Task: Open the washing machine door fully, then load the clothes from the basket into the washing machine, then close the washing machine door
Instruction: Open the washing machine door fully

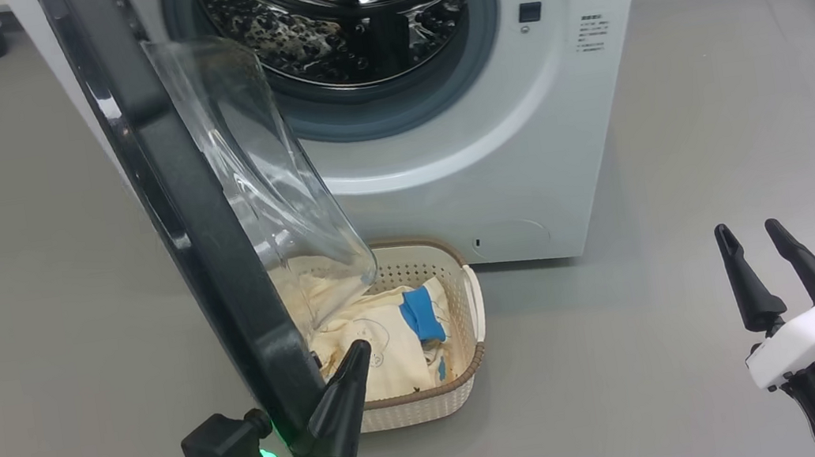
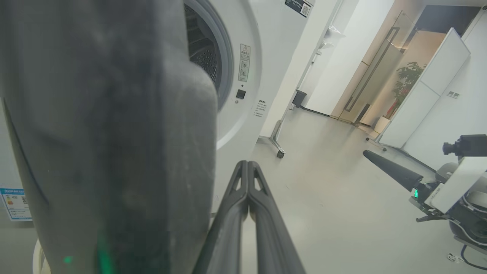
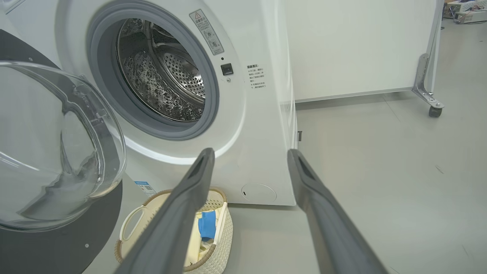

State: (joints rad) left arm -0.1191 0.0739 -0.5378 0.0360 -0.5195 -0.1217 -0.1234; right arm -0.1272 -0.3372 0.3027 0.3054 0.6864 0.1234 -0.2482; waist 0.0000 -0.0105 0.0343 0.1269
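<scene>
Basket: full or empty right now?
Not empty: the clothes, pale yellow with a blue cuff, lie heaped inside the basket.

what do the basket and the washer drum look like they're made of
The basket: probably cream plastic, matte, moulded with rows of small holes and a brown woven-look rim. The drum: apparently polished steel, mirror-bright reflections, punched holes.

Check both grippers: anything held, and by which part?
Nothing held: left gripper shut on nothing, beside the washing machine door; right gripper open, empty.
</scene>
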